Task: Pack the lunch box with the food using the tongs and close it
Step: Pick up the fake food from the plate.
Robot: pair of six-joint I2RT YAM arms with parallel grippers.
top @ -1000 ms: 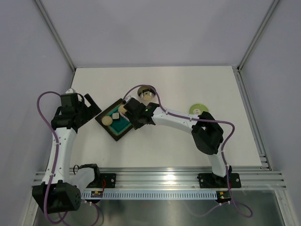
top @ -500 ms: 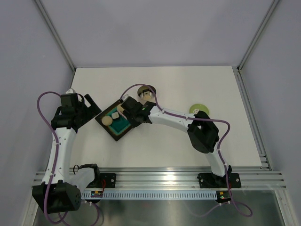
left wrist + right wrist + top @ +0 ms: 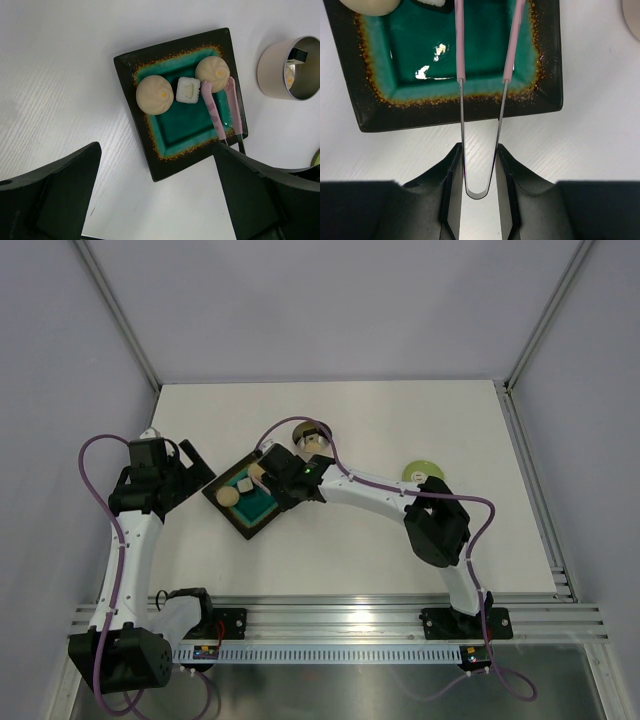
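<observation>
Pinching the tongs [image 3: 459, 50] near their bend with my right end effector [image 3: 479, 160], I fear squeezing unevenly: the dough ball [image 3: 212, 74] at the corner of the tray [image 3: 124, 75] may roll away.

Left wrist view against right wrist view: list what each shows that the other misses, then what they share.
Only the left wrist view: the lunch box with its open mouth, two whole dough balls with the cube between them, the tongs with their pink tips either side of the right-hand ball, and the open left claw. Only the right wrist view: the right claw pinching the tongs' steel bend. Both: the dark tray with its teal inside and the tongs' pink arms.
</observation>
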